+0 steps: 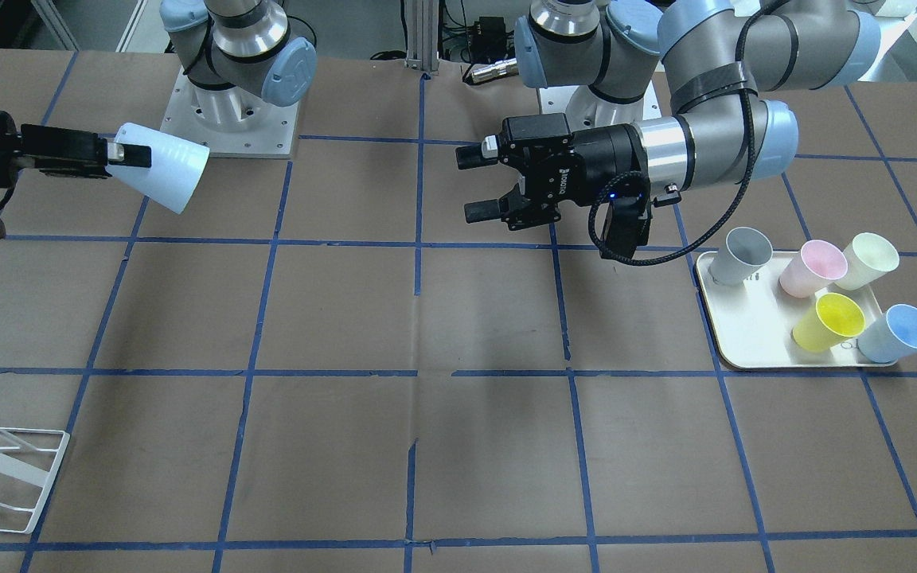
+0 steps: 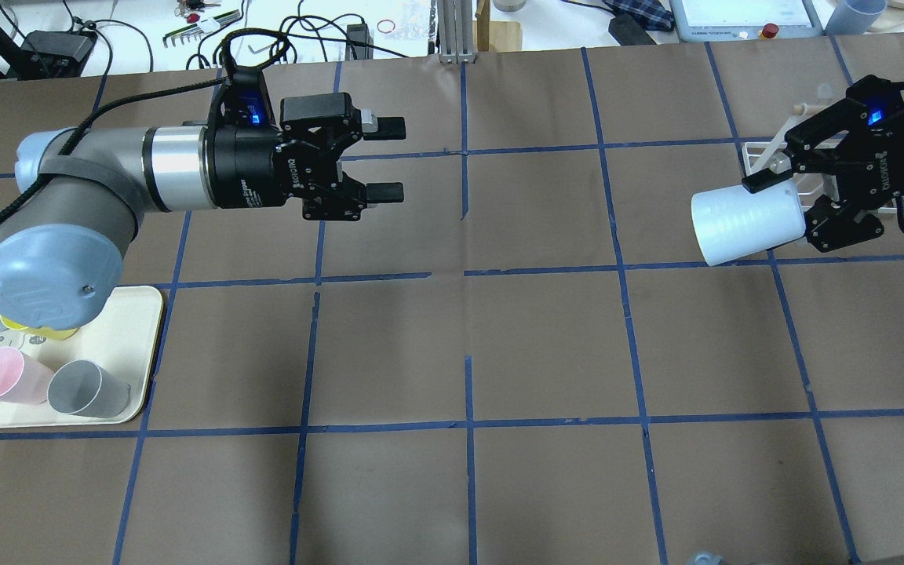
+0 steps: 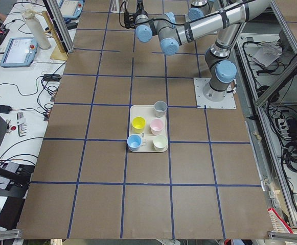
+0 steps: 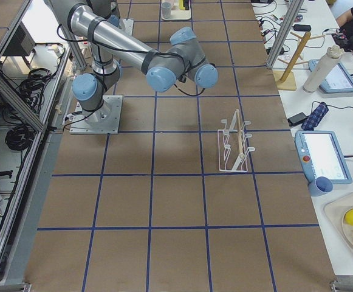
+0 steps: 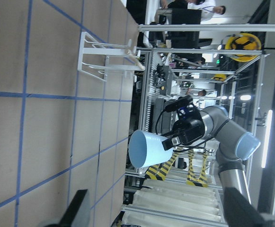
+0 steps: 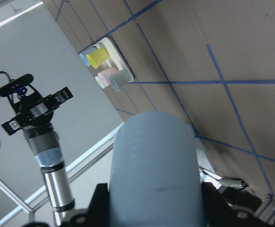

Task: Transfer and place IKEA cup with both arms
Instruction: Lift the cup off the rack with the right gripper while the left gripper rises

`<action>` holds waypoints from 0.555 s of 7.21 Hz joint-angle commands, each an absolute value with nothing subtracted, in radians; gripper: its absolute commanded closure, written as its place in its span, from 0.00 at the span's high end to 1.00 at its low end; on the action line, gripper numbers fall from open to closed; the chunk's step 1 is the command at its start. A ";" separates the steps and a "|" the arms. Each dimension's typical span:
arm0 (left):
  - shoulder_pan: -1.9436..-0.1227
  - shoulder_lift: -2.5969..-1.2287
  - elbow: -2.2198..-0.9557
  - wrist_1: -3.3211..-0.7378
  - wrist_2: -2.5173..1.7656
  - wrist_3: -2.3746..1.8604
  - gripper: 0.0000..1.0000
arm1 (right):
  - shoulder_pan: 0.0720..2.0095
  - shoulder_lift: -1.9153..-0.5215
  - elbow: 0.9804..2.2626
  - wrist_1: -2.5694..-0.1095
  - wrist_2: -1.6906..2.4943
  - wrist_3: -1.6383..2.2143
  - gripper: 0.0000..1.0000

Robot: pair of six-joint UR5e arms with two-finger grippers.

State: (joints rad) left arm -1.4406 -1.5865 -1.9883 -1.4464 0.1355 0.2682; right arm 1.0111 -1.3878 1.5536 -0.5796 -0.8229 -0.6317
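Note:
My right gripper [image 2: 789,205] is shut on the base end of the light-blue IKEA cup [image 2: 746,224]. It holds the cup on its side in the air above the table's right part, rim pointing toward the left arm. The cup [image 1: 165,169] and right gripper [image 1: 128,159] also show at the left of the front-facing view, the cup [image 5: 146,150] in the left wrist view, and the cup [image 6: 152,165] close up in the right wrist view. My left gripper [image 2: 389,157] is open and empty, level above the table, jaws facing the cup across a wide gap.
A cream tray [image 1: 745,342] near the left arm's base holds a second blue cup [image 1: 900,334], a yellow cup [image 1: 829,322], a grey cup [image 1: 741,255], a pink cup [image 1: 813,267] and a cream cup [image 1: 868,259]. A white wire rack [image 1: 5,469] stands beneath the right gripper's side.

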 commanded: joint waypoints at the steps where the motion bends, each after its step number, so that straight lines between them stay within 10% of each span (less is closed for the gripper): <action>1: -1.497 -1.615 -1.996 -1.418 0.036 0.278 1.00 | 1.015 -1.397 1.549 -0.395 -0.665 -0.594 0.49; 4: -1.535 -1.634 -1.997 -1.358 -0.035 0.276 1.00 | 1.069 -1.397 1.551 -0.258 -0.510 -0.384 0.48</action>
State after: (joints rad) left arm -1.5222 -1.6296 -1.9963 -1.3726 0.0116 0.2755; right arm 1.0463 -1.3972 1.5508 -0.3224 -0.5986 -0.4709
